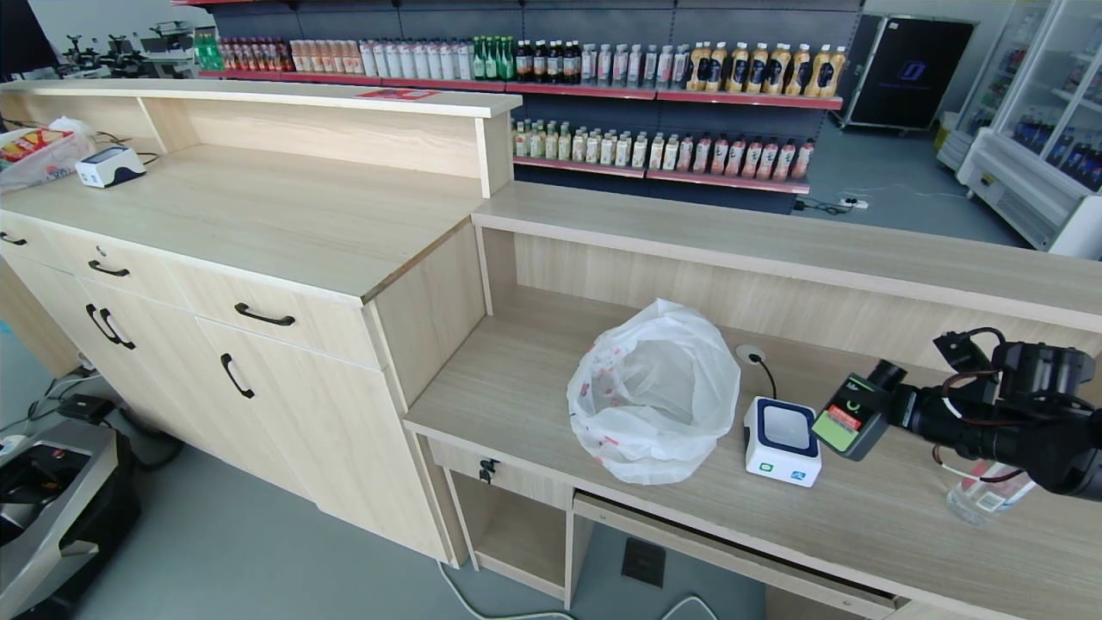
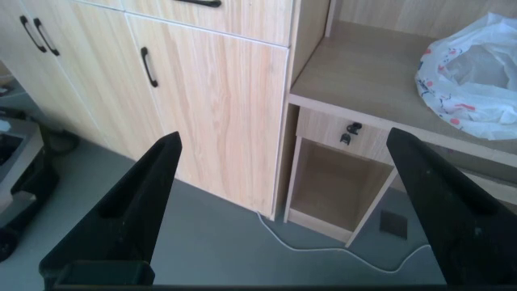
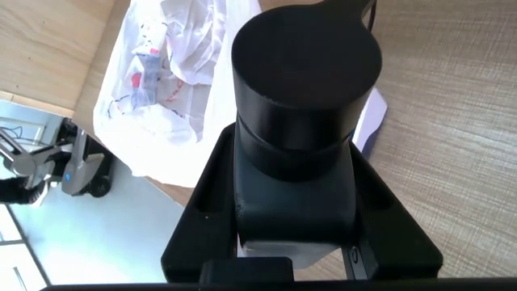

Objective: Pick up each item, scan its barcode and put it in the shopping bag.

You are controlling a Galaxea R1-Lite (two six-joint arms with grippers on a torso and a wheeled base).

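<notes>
The thin, crinkled white shopping bag (image 1: 654,392) is standing open on the pale wood-grain counter (image 1: 516,379), its mouth gaping upward. It is sitting just beside the boxy white scanner (image 1: 782,439). The right gripper (image 1: 878,400) is clamping a dark, round-capped item (image 1: 848,422) with a green label, tilted near the scanner. The left gripper (image 2: 283,141) is hanging spread wide and empty over the floor, off the counter's edge. A clear bottle (image 1: 981,504) is sitting under the right arm.

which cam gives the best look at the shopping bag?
Head view: the whole shopping bag stands on the counter, mouth open. The left wrist view catches just one side of it; in the right wrist view the dark item held in the right claw hides part of it.
</notes>
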